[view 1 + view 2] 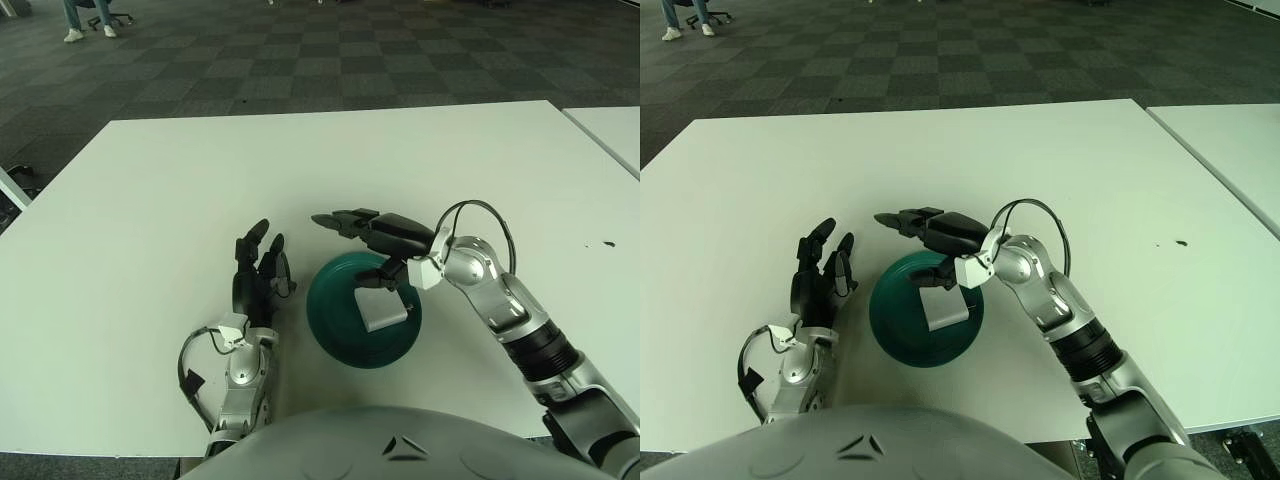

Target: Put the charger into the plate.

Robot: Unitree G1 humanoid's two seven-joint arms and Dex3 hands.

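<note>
A broad stretch of matte white surface [150, 200] is left open around the round, dark green plate [340, 330], which is set near the front edge. The pale, boxy charger [384, 312] is seen lying inside the plate. Above its far rim the right hand [352, 224] is held with fingers extended, gripping nothing. The left hand [260, 268] is shown just beside the plate's left, fingers relaxed and empty.

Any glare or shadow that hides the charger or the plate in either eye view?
Left eye view: even light, no glare on the plate; the charger reads clearly, with the right hand partly over its top edge. Right eye view: same, soft shadow under that hand; left hand unshaded.
</note>
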